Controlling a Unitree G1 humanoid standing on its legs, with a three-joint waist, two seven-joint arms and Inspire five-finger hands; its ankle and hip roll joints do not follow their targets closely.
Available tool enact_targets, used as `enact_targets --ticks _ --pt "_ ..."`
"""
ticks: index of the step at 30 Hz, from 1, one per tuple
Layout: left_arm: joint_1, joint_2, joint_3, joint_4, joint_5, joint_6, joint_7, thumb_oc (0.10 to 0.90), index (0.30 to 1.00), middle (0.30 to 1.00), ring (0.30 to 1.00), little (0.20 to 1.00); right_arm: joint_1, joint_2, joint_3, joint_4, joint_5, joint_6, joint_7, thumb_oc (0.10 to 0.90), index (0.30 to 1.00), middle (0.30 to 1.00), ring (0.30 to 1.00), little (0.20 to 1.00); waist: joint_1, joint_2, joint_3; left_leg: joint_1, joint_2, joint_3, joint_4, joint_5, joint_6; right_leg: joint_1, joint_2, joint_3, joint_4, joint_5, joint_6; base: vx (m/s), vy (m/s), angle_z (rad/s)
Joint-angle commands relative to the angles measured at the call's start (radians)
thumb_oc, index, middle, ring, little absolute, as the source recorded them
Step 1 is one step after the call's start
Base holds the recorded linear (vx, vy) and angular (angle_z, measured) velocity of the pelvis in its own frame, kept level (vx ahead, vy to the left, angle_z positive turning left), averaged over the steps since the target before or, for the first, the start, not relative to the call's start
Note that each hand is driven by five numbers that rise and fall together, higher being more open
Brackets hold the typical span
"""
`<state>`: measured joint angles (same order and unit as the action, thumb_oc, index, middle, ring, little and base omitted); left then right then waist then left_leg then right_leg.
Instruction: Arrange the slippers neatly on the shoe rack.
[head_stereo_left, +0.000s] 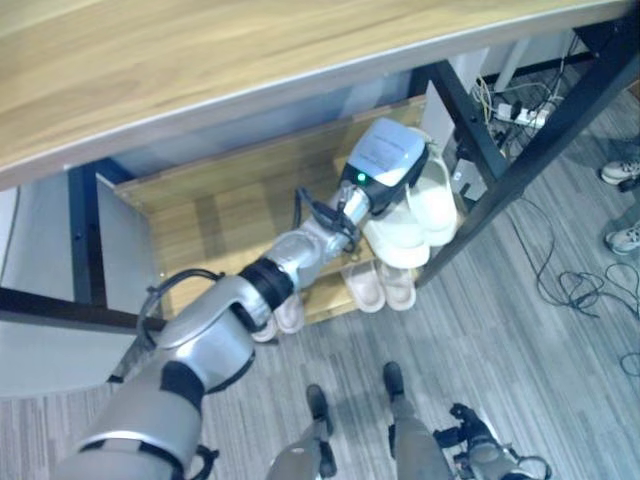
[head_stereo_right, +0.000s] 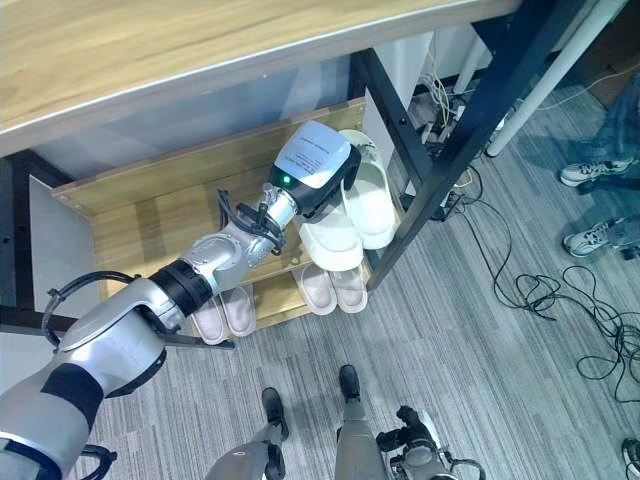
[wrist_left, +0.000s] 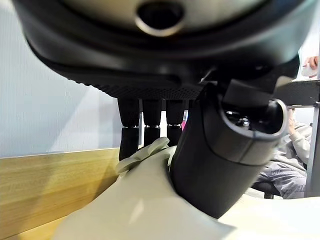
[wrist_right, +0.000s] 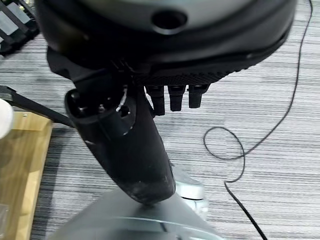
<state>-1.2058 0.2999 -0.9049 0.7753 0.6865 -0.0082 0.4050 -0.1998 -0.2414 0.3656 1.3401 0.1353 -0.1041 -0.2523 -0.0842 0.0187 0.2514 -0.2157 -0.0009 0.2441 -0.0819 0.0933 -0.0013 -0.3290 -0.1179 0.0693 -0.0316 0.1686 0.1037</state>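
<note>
- Right now the left hand (head_stereo_left: 388, 160) is reached in under the wooden surface (head_stereo_left: 200, 60), over the upper shelf of the shoe rack (head_stereo_left: 220, 215).
- Its fingers (wrist_left: 129, 135) are curled over the edge of a cream slipper (wrist_left: 145, 205), thumb pressed against the other side: that is a firm pinch on the slipper.
- From the head views, two cream slippers (head_stereo_right: 350, 215) sit at the right end of that shelf, side by side and touching, right under the hand; which of the two it holds, I cannot tell.
- Down on the lower shelf, a pale pink pair (head_stereo_right: 333, 288) lies side by side near the right post.
- Another pale pair (head_stereo_right: 224, 312) lies further left on the same shelf, partly hidden by the forearm.
- The right hand (wrist_right: 175, 95) hangs over the grey striped floor (wrist_right: 260, 60), fingers loosely straight and holding nothing.
- Off to the right, a person's sneakers (head_stereo_left: 622, 172) stand on the floor, well apart from the rack.
</note>
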Motion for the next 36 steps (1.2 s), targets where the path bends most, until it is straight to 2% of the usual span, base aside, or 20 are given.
enact_targets --ticks 1,4,9,12,17,18,23,30,36 --pt "-0.199 -0.054 0.080 0.156 -0.052 0.005 0.008 0.400 0.300 0.300 0.300 0.300 -0.007 -0.053 -0.024 0.000 0.073 -0.018 -0.004 0.800 0.900 0.900 0.900 0.900 -0.019 0.079 0.002 -0.030 -0.003 -0.102 -0.005 -0.057 0.015 -0.040 0.057 -0.075 0.106 -0.142 0.014 0.01 0.042 0.02" --pt "-0.263 -0.045 0.062 0.188 -0.067 0.011 0.018 0.400 0.300 0.300 0.300 0.300 -0.009 -0.056 -0.016 -0.013 0.080 -0.027 -0.003 0.800 0.900 0.900 0.900 0.900 -0.027 0.073 0.005 -0.044 0.000 -0.098 -0.005 -0.054 0.015 -0.054 0.056 -0.080 0.105 -0.135 0.017 -0.01 0.025 0.02" --pt "-0.297 -0.020 0.045 0.188 -0.052 0.007 0.021 0.400 0.300 0.300 0.300 0.300 -0.020 -0.063 -0.003 -0.018 0.059 -0.028 -0.002 0.800 0.900 0.900 0.900 0.900 -0.028 0.061 0.001 -0.055 0.000 -0.096 -0.005 -0.054 0.016 -0.063 0.056 -0.082 0.108 -0.134 0.018 0.00 0.000 0.00" --pt "-0.341 0.017 0.058 0.184 -0.078 0.012 0.045 0.400 0.300 0.300 0.300 0.300 -0.020 -0.070 0.007 -0.019 0.045 -0.028 -0.004 0.800 0.900 0.900 0.900 0.900 -0.032 0.045 0.009 -0.070 0.000 -0.093 -0.005 -0.048 0.016 -0.079 0.054 -0.083 0.108 -0.125 0.022 -0.04 0.013 -0.01" --pt "-0.333 0.026 0.062 0.153 -0.064 0.009 0.050 0.400 0.300 0.300 0.300 0.300 -0.003 -0.070 0.001 -0.017 0.044 -0.033 0.001 0.800 0.900 0.900 0.900 0.900 -0.031 0.035 0.014 -0.068 0.001 -0.094 -0.003 -0.047 0.017 -0.076 0.054 -0.087 0.107 -0.126 0.020 -0.01 0.003 0.00" --pt "-0.316 0.013 0.068 0.138 -0.045 0.011 0.048 0.800 0.900 0.900 0.900 0.900 -0.003 -0.069 -0.001 -0.013 0.041 -0.029 0.001 0.800 0.900 0.900 0.900 0.900 -0.030 0.030 0.016 -0.062 0.000 -0.096 -0.003 -0.052 0.019 -0.070 0.052 -0.085 0.109 -0.128 0.019 0.00 0.000 0.00" --pt "-0.287 -0.013 0.083 0.142 -0.058 0.011 0.031 0.800 0.900 0.900 0.900 0.900 -0.013 -0.075 0.001 -0.012 0.026 -0.022 -0.007 0.800 0.900 0.900 0.900 0.900 -0.027 0.027 0.018 -0.056 -0.002 -0.094 -0.002 -0.054 0.020 -0.065 0.051 -0.084 0.110 -0.128 0.018 0.00 0.000 0.00" --pt "-0.234 -0.034 0.071 0.108 -0.079 -0.014 -0.040 0.800 0.900 0.900 0.900 0.900 -0.011 -0.066 0.001 -0.014 0.024 -0.009 0.001 0.800 0.900 0.900 0.900 0.900 -0.015 0.042 0.010 -0.027 -0.005 -0.094 -0.003 -0.059 0.020 -0.041 0.049 -0.083 0.114 -0.133 0.016 0.00 0.003 -0.01" --pt "-0.092 -0.084 0.131 0.047 -0.208 -0.057 -0.077 0.800 0.900 0.900 0.900 0.900 0.011 -0.044 -0.019 0.002 0.026 0.015 0.006 0.800 0.900 0.900 0.900 0.900 0.000 0.058 -0.030 0.017 -0.012 -0.100 -0.005 -0.066 0.018 0.012 0.053 -0.094 0.105 -0.140 0.014 0.01 -0.004 -0.03"
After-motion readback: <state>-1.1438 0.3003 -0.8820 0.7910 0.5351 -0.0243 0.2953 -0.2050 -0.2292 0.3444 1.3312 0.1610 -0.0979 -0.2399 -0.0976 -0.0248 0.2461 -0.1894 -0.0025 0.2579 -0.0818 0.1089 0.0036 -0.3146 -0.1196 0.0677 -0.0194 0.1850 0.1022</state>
